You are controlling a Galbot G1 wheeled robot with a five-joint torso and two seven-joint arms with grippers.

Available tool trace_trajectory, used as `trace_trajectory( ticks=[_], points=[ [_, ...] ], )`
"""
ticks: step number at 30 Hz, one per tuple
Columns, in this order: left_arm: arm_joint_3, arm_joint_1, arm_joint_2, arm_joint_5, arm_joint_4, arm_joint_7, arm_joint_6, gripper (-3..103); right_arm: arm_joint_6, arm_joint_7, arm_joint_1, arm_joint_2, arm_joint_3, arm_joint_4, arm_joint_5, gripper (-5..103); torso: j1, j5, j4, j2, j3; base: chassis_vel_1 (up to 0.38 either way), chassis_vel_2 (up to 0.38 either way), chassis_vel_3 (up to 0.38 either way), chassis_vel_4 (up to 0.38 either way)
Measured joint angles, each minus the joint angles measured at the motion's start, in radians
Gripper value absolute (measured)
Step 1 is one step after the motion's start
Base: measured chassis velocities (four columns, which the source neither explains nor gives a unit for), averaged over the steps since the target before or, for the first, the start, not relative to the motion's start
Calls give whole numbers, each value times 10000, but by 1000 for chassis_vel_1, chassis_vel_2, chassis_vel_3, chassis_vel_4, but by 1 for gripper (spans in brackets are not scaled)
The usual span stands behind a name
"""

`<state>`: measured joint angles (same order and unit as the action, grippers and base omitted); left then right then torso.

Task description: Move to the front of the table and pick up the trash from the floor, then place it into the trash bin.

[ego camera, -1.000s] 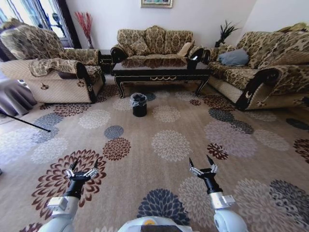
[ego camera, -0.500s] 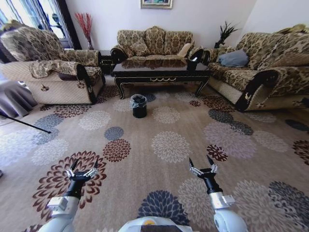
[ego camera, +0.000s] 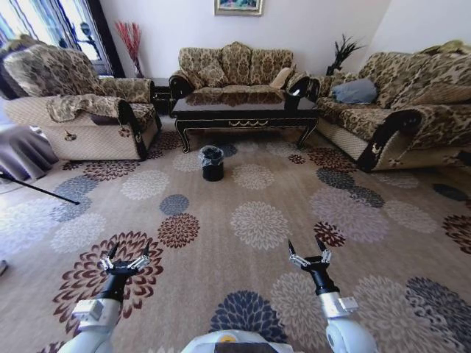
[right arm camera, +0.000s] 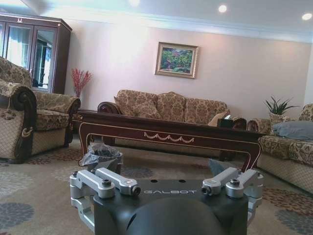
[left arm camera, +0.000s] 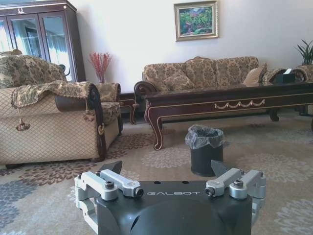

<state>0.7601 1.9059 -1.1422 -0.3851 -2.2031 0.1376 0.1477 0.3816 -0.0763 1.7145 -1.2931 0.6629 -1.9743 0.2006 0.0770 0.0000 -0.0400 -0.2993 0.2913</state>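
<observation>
The table (ego camera: 246, 110) stands far ahead across the flowered carpet, its dark top and gold ornament also facing me in the left wrist view (left arm camera: 220, 95) and the right wrist view (right arm camera: 166, 128). Just in front of it sits the trash bin (ego camera: 212, 162), round and black with a crinkly liner (left arm camera: 205, 152) (right arm camera: 101, 155). I cannot make out the trash on the patterned carpet. My left gripper (ego camera: 126, 254) (left arm camera: 166, 165) and right gripper (ego camera: 307, 248) (right arm camera: 164, 166) are held level, open and empty, well above the carpet close to my body, far from the bin.
An armchair (ego camera: 81, 110) flanks the table on the left, a sofa (ego camera: 235, 66) stands behind it and another sofa (ego camera: 397, 103) on the right. A thin dark rod (ego camera: 37, 187) lies on the floor at far left. A black tissue holder (left arm camera: 283, 76) sits on the table.
The whole head view has shifted slightly, with the bin and furniture sitting a little lower in the picture, so the camera moved. Both arms keep the same open pose.
</observation>
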Motion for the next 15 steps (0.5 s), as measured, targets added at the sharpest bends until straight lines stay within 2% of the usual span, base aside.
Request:
trace_trajectory(
  ticks=[15],
  points=[
    [0, 0, 0, 0, 0, 0, 0, 100, 0, 0, 0, 0, 0, 0, 0, 100, 181, 0, 0, -538, 357, 0, 0, 0, 0]
  ],
)
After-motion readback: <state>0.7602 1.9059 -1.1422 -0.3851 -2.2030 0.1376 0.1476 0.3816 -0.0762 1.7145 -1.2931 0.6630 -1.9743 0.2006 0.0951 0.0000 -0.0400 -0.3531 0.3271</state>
